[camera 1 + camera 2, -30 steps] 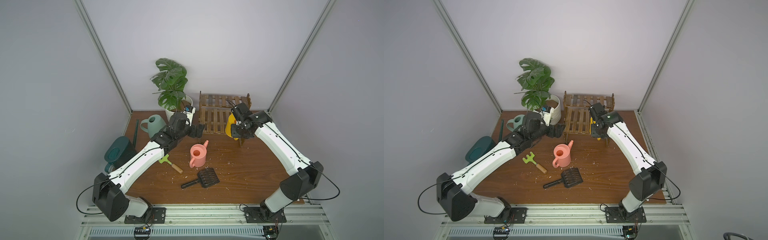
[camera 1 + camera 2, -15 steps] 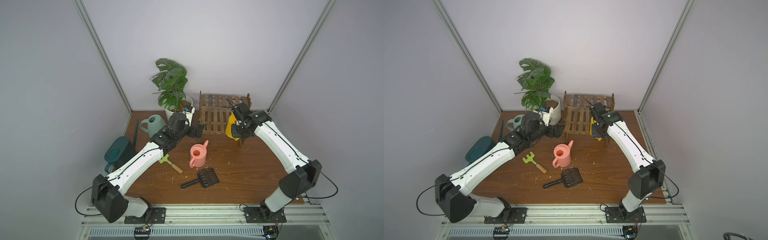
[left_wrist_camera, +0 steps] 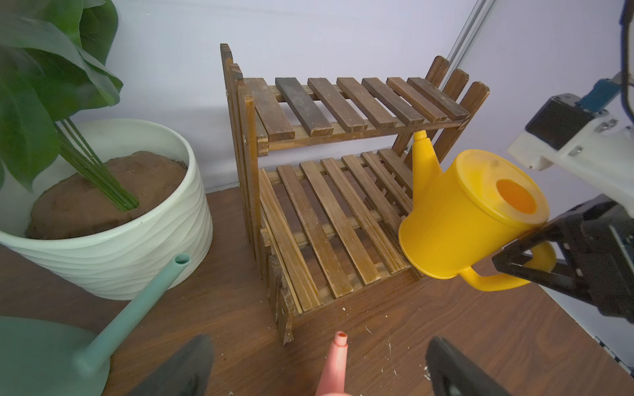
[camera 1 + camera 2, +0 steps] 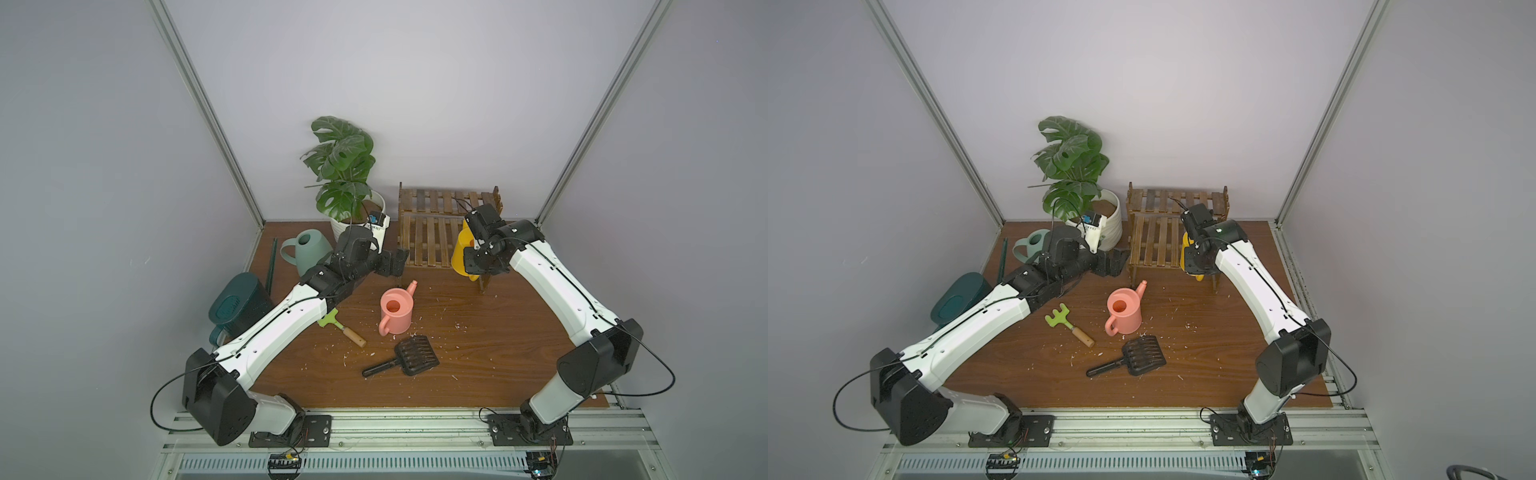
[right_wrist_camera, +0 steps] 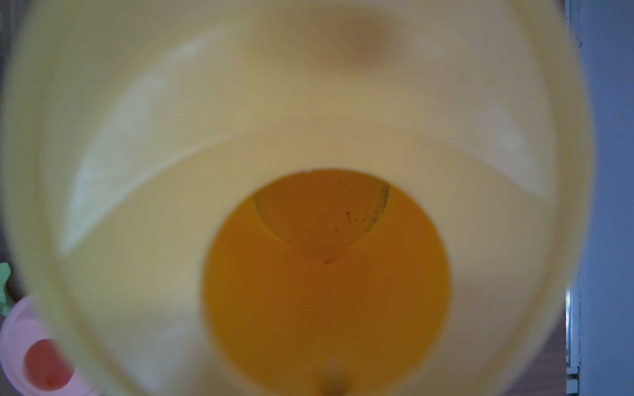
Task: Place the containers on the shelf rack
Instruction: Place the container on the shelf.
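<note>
the shelf rack (image 4: 432,241) holds nothing yet: the right gripper (image 3: 514,264) pinches the yellow can (image 3: 466,212) by its handle at the lower tier, the left gripper (image 4: 395,262) has its jaws spread wide, and the pink can (image 4: 397,311), sage-green can (image 4: 309,249) and teal can (image 4: 239,303) wait.

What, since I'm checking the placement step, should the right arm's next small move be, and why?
Probably shift the yellow watering can further in over the shelf rack's lower tier, levelling it. The right gripper grips its handle; the can hangs tilted at that tier's front right corner, and both tiers are bare.
</note>
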Controlling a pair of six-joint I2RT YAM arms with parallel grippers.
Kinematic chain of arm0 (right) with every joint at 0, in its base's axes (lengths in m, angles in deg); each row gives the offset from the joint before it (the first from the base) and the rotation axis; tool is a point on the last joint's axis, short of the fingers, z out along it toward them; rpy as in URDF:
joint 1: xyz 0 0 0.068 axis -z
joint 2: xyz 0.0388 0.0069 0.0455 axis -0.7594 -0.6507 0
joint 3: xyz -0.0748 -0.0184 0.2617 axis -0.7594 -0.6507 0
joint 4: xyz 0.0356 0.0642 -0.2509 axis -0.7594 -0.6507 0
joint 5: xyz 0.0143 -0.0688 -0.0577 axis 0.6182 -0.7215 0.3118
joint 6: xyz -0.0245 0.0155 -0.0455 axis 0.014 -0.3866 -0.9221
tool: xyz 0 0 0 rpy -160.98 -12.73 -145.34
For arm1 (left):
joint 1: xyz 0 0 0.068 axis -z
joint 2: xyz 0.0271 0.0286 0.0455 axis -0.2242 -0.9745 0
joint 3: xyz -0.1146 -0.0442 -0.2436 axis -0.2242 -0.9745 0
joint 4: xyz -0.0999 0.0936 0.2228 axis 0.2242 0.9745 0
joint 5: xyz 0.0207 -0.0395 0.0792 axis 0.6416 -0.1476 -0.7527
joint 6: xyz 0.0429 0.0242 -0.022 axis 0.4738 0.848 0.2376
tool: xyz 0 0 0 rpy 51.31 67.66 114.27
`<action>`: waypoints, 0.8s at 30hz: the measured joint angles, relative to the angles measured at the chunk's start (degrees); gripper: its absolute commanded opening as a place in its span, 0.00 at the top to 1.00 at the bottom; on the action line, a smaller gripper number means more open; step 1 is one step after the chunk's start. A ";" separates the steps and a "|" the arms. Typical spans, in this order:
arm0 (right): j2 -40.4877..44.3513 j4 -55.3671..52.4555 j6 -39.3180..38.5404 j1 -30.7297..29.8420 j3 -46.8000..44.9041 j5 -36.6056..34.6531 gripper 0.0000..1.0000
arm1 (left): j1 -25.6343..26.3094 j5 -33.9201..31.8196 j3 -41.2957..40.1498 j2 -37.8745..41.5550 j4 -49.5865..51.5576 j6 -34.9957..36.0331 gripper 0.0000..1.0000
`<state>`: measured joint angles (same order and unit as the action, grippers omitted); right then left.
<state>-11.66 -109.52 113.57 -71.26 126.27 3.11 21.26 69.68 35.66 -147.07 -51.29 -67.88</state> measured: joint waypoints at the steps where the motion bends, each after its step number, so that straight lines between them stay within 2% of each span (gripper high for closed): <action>1: -0.20 0.02 0.00 0.13 0.20 -0.02 0.82 | 0.00 0.00 0.00 0.00 0.00 0.00 0.01; 13: -1.62 0.35 -0.02 0.61 1.05 -0.68 0.71 | 0.00 -0.04 -0.04 0.09 0.04 0.04 0.01; 17: -1.62 0.48 -0.26 0.61 0.96 -0.85 0.63 | 0.00 -0.04 -0.04 0.09 0.04 0.02 0.01; 24: -1.60 0.61 -0.52 0.61 0.96 -1.07 0.58 | 0.00 -0.02 -0.04 0.11 0.07 0.02 0.01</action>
<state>-13.26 -108.90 113.05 -70.64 127.23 2.04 21.26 69.66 35.62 -146.96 -51.22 -67.86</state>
